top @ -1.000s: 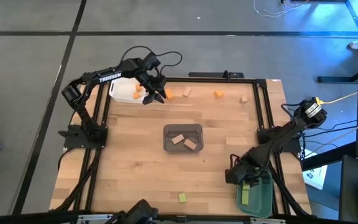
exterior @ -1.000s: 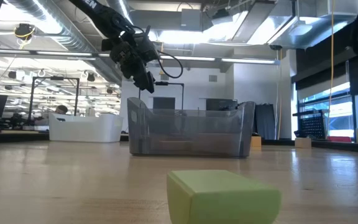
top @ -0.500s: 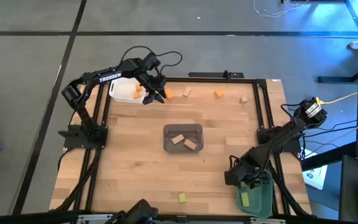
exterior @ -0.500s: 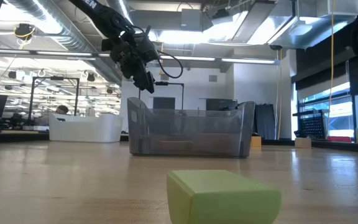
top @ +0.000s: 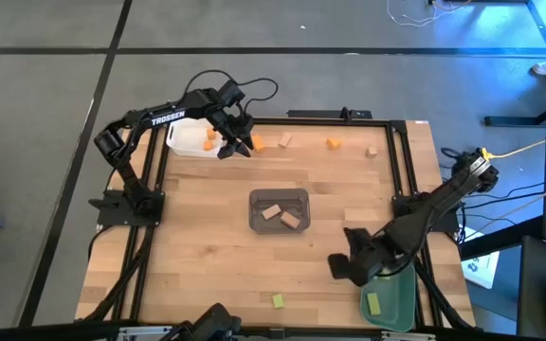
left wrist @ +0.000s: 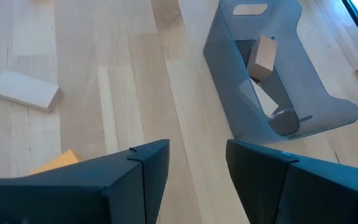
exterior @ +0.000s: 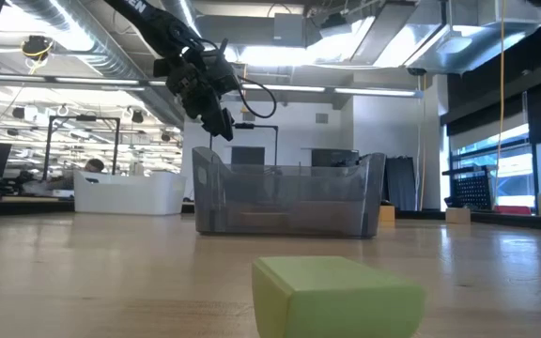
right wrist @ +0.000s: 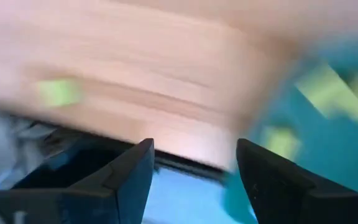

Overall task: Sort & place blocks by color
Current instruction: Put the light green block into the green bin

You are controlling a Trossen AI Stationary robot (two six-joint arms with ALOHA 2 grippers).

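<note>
Blocks, high view: two tan wood blocks (top: 281, 215) sit inside the grey tray (top: 279, 196) at table centre. Two orange blocks lie in the white tray (top: 186, 139) at the far left corner. Loose along the far edge: an orange block (top: 259, 145) just right of the left gripper, a tan block (top: 284, 140) beside it, another orange block (top: 333, 144) further right, and a small tan block (top: 371, 151) near the far right corner. One yellow-green block (top: 277, 300) lies alone at the near edge, left of the teal tray (top: 398, 300); a yellow-green bar (top: 373, 303) is inside that tray at the near right.

Left gripper (top: 240, 146) hangs above the table at the far left, just right of the white tray. Fingers (left wrist: 135, 174) part-way apart, nothing between them; the wrist view looks past them at the grey tray and a tan bar (left wrist: 27, 91) on the wood.

Right gripper (top: 339, 268) is well above the table, just left of the teal tray's far edge. Jaws wide apart, empty; its wrist view is motion-blurred.

Low view: the near yellow-green block fills the foreground, grey tray behind it.
</note>
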